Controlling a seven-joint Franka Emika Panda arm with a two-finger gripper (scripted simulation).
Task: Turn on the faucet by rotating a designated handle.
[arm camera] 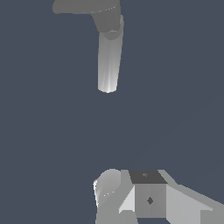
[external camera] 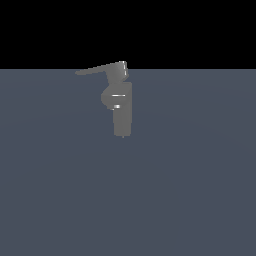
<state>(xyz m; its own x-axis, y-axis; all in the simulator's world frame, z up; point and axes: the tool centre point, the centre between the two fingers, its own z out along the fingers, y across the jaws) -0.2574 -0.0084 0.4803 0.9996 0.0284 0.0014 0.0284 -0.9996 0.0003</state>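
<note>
Faucet (external camera: 122,107) upright, handle (external camera: 97,69) cropped in wrist view, pincer (arm camera: 131,197) partly visible

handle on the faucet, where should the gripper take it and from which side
Best near the thin tip of the handle, which juts toward the exterior view's left from the short block atop the faucet. Far from the pivot, a push probably turns it most easily. The lever is flat and thin, so pressing sideways against its edge likely beats pinching. The gripper sits apart from it.
</note>
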